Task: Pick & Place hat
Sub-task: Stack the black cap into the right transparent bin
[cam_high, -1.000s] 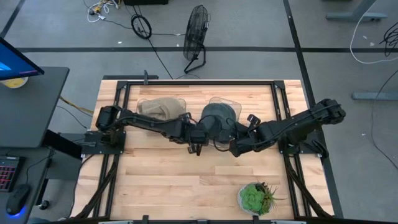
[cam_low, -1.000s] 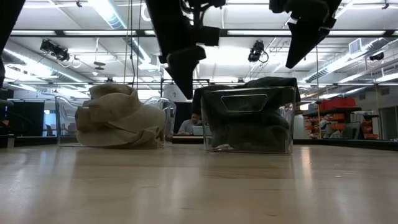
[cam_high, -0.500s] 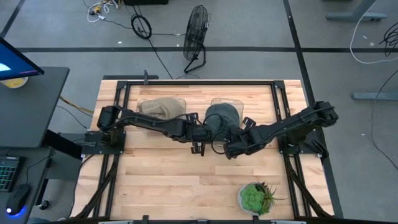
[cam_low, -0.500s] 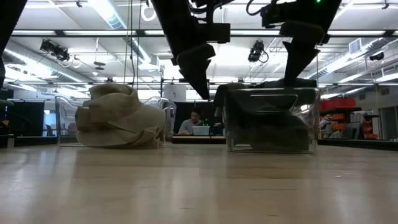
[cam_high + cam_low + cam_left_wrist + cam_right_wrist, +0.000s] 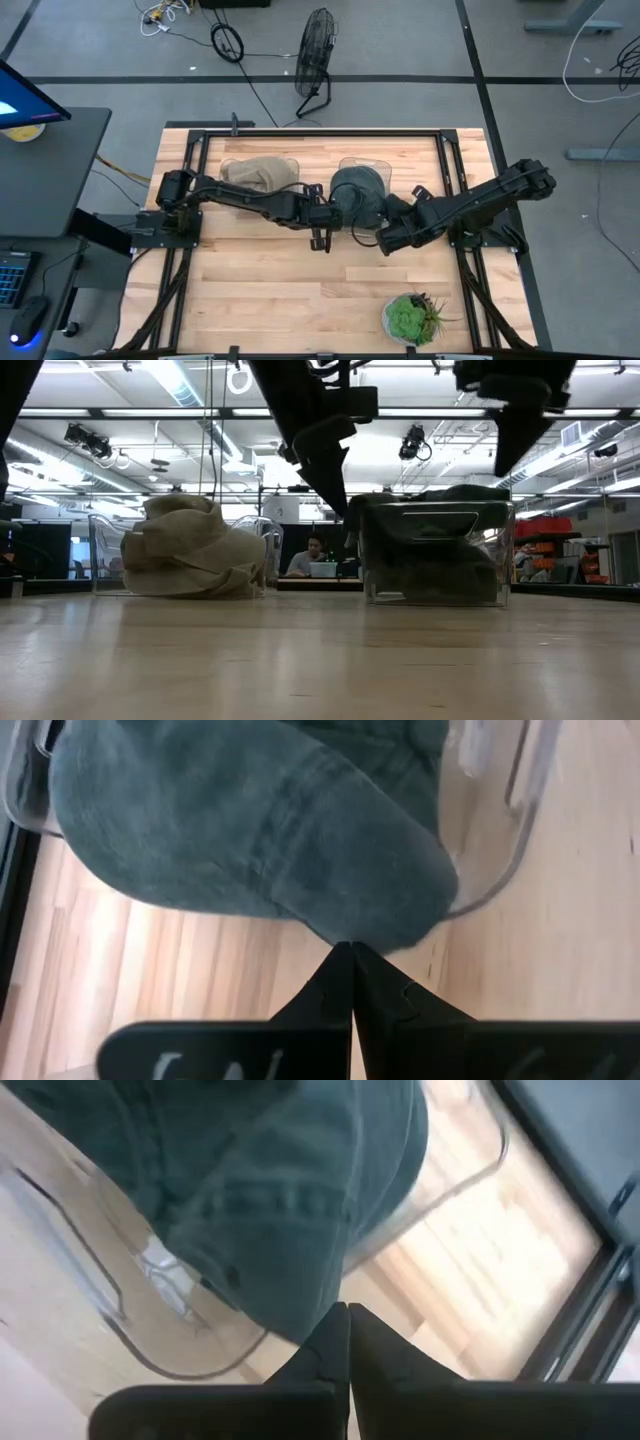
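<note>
Dark green denim hat (image 5: 356, 190) sits draped in the clear plastic bin (image 5: 436, 553), upper centre of the worktop (image 5: 300, 280). Left gripper (image 5: 350, 958) and right gripper (image 5: 346, 1318) flank it, fingers pressed together, empty — looks placed, though rim overhang is unclear. Next: pull both clear.

A dark green hat (image 5: 355, 189) sits crumpled in a clear bin (image 5: 437, 555), its top poking above the rim.

I am looking all over the table (image 5: 300, 290), the clear bin (image 5: 436, 555), the hats and the room behind, and I am not finding any words, numbers or signs I can read.
</note>
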Tool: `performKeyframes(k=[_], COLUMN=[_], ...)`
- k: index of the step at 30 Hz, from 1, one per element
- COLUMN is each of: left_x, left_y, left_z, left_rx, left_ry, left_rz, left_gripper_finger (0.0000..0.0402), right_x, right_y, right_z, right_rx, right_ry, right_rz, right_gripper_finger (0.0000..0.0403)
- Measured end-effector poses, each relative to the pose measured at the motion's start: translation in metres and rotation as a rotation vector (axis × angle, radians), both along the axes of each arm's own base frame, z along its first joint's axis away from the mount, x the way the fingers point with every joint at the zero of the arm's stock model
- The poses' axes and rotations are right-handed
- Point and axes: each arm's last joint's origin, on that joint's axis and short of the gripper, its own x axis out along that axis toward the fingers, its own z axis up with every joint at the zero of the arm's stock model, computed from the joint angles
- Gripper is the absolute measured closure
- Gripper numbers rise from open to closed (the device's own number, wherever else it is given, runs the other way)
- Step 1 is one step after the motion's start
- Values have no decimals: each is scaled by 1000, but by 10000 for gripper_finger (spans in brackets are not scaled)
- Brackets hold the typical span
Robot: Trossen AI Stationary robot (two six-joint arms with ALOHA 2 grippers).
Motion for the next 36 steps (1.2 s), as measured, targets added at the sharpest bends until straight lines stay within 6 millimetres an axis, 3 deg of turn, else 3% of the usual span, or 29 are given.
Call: performKeyframes(k=[9, 16, 24, 29, 36], left_x=[11, 19, 23, 28, 35], left_y=[13, 24, 50, 63, 66], left_z=[6, 11, 14, -2, -31], left_rx=[20, 17, -27, -42, -46], left_ry=[-86, -160, -214, -176, -110], left_rz=[-53, -128, -126, -103, -99], left_gripper_finger=[400, 400, 400, 400, 400], right_x=[-2, 13, 27, 28, 29], right_y=[-5, -9, -16, -16, -14], right_z=[-44, -43, -40, -40, -41], right_rx=[78, 44, 51, 62, 104], right_ry=[0, -76, -168, -168, -179], right_rz=[-35, 84, 118, 119, 132], right_gripper_finger=[401, 401, 401, 401, 401])
